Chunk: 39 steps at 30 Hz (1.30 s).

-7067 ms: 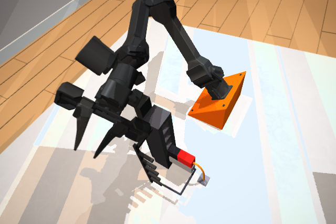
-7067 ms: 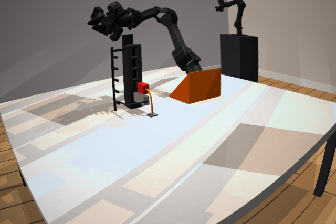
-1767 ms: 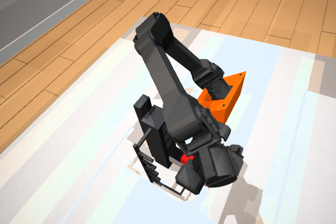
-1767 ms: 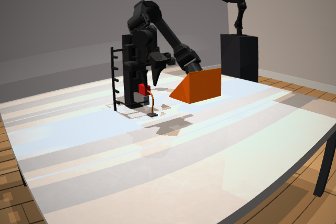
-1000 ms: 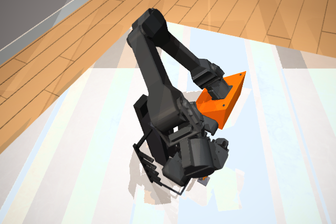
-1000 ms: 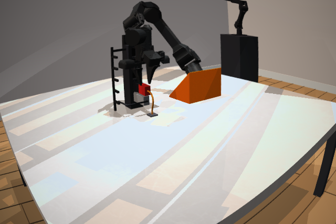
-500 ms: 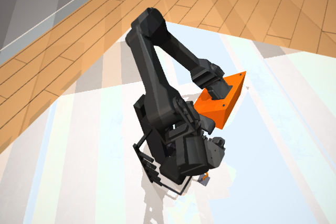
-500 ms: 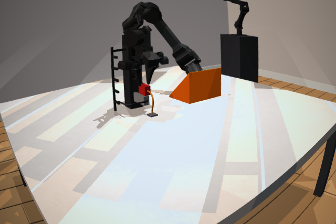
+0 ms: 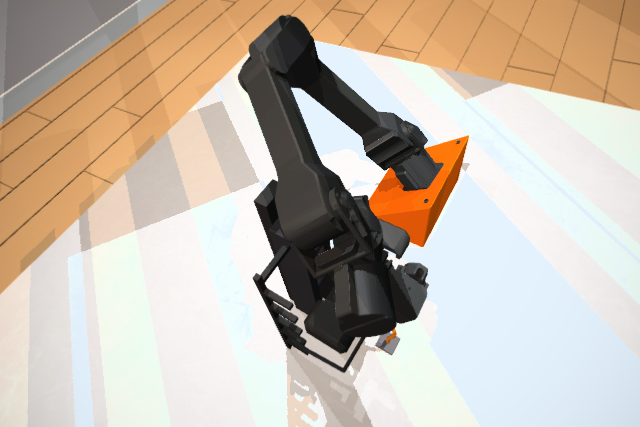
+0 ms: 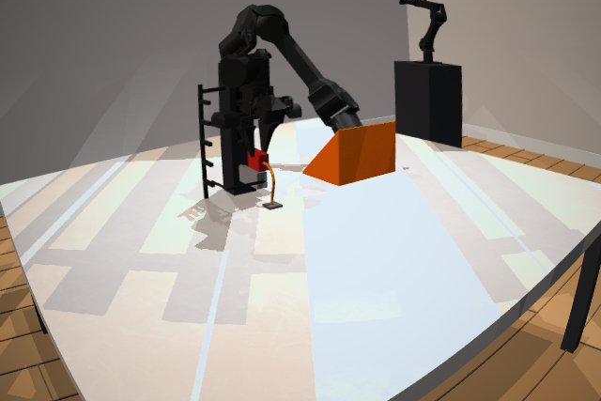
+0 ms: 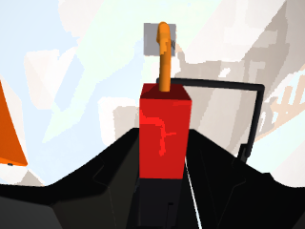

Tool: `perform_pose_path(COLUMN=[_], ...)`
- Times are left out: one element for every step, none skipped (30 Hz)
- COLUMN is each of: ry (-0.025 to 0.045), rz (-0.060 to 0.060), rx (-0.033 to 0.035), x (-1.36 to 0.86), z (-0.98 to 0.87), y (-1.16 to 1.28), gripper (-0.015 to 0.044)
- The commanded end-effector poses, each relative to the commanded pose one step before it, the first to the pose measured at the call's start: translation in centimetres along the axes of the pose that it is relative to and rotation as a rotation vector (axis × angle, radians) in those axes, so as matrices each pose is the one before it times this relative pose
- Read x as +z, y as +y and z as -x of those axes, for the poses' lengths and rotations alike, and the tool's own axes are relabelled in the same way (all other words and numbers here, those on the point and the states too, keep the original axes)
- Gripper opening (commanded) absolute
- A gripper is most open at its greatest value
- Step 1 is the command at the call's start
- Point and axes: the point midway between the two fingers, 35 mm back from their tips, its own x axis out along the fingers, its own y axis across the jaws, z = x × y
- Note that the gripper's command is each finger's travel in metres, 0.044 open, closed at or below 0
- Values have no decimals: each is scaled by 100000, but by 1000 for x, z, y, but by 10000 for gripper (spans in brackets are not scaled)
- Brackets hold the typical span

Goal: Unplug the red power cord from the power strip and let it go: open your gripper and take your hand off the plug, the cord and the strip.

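Note:
The red plug (image 10: 256,162) (image 11: 162,157) is between the two black fingers of my gripper (image 10: 258,151) (image 11: 162,135), which is shut on it. The orange cord (image 10: 273,183) (image 11: 165,72) (image 9: 391,335) curves from the plug down to a small grey plate (image 10: 272,206) (image 11: 152,48) (image 9: 388,346) on the table. A tall dark upright body (image 10: 229,168), apparently the power strip, stands just behind and left of the plug in the exterior view. The plug is hidden by the arm in the top view. I cannot tell whether it touches the strip.
A thin black rack (image 10: 202,105) (image 11: 214,84) with short pegs stands beside the strip. A pale grey block (image 10: 248,176) sits low under the plug. An orange wedge (image 9: 403,220) (image 10: 366,154) (image 11: 10,138) bears the arm's base. Another arm stands on a dark pedestal (image 10: 444,100) behind.

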Motion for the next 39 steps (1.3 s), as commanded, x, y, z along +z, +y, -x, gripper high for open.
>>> perform_pose_path(ry=[43,0,0,0,0,-3,-6,-9,-12,-15,-17,-17,-16,-15,-15,-14,-13,-12,-12,-11,-10,-10,-9,-9,-8,-7,-7,-6,-6,-5,-5,139,306,135,50,0,0,0,0], rz=[-218,0,0,0,0,3,6,8,11,14,16,16,16,16,16,16,16,15,15,15,15,15,15,15,15,14,14,14,14,14,13,66,146,64,24,0,0,0,0], rx=[-153,0,0,0,0,0,0,0,0,0,0,0,0,1,1,1,1,1,1,1,2,2,2,2,2,2,2,2,2,3,3,25,58,27,10,0,0,0,0], x=[-12,0,0,0,0,27,52,77,103,129,151,160,162,162,162,163,163,163,163,163,164,164,164,164,165,160,160,160,160,161,161,-202,-440,-192,-71,0,0,0,0], z=[17,0,0,0,0,1,3,4,5,7,7,8,8,7,7,7,7,7,8,8,9,9,11,12,13,15,17,19,21,22,22,-50,-111,-50,-19,0,0,0,0], y=[-43,0,0,0,0,-3,-6,-9,-12,-15,-16,-17,-16,-15,-14,-13,-12,-12,-11,-10,-9,-8,-7,-5,-4,-3,-2,-1,0,2,4,38,88,41,16,0,0,0,0], gripper=[28,22,15,8,2,0,0,0,0,0,0,0,0,0,0,0,0,0,0,0,0,0,0,0,0,0,0,0,0,0,0,26,53,79,105,131,157,184,210])
